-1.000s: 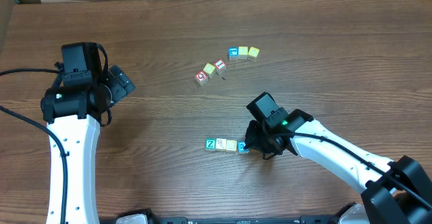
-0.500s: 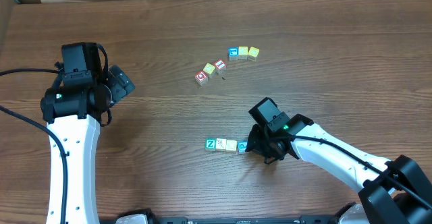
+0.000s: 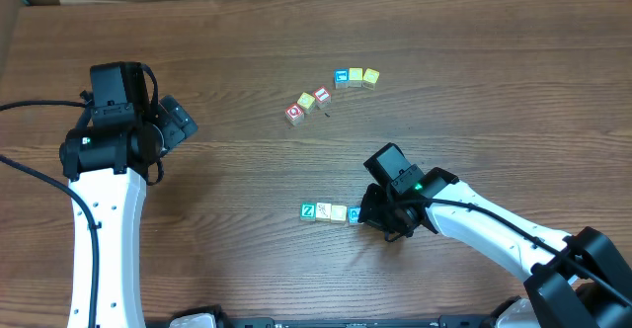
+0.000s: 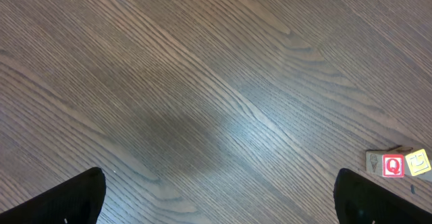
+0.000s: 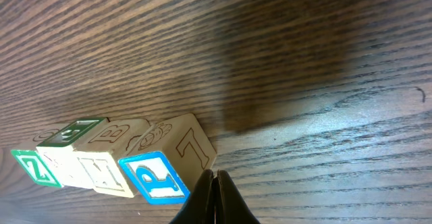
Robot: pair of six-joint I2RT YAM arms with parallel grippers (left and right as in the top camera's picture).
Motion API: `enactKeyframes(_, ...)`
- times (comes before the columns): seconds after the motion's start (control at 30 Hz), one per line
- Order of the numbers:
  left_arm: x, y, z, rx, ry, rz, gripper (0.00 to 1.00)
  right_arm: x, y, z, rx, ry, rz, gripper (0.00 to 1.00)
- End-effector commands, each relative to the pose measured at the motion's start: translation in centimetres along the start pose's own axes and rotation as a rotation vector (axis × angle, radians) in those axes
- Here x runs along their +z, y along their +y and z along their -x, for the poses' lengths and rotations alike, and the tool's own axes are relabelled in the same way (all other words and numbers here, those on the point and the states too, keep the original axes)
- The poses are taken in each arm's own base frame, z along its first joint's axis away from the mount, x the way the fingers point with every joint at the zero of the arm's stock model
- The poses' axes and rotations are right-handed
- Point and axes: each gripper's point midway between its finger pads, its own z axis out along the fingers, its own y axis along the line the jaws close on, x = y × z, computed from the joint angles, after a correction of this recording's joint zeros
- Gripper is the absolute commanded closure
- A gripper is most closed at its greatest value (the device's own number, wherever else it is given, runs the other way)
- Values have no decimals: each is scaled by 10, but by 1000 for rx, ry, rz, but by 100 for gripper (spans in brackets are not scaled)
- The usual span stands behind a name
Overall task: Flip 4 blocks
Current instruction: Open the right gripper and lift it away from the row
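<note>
A robotics lab bench or test station is indicated. Every view is filled by a plain table [image 3: 247,32] with a dark wood-grain surface, edged at the far left corner by brown cardboard [image 3: 6,12]. Two white robot arms with black joints are seen reaching in from the near side, the left arm [image 3: 104,209] and the right arm [image 3: 494,234]. A black cable [image 3: 39,103] is run to the left one, and a green status light [image 3: 419,181] is lit on the right one. Only small test pieces are laid out: a row of alphabet cubes [image 3: 326,212] near the middle and loose alphabet cubes [image 3: 355,77] farther away.
</note>
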Motion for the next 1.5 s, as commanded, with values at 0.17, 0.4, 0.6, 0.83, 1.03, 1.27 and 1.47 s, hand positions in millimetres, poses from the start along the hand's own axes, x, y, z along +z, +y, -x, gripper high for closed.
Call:
enactKeyframes(0.17, 0, 1, 5, -9, -12, 10, 0, -5, 9, -3, 21, 11, 49, 95)
enactKeyframes(0.4, 0, 1, 5, -9, -12, 10, 0, -5, 11, -2, 20, 7, 56, 94)
enactKeyframes(0.6, -1, 1, 5, -10, -12, 9, 0, -5, 17, 2, 12, -7, 80, 93)
enactKeyframes(0.83, 0, 1, 5, -9, -12, 10, 0, -5, 20, 3, -58, -17, 92, 92)
enactKeyframes(1.03, 0, 1, 5, -9, -12, 10, 0, -6, 21, 5, -111, -30, 93, 89)
enactKeyframes(1.27, 0, 1, 5, -9, -12, 10, 0, -6, 24, 10, -116, -51, 105, 87)
enactKeyframes(1.47, 0, 1, 5, -9, -11, 9, 0, -9, 28, 13, -198, -63, 112, 87)
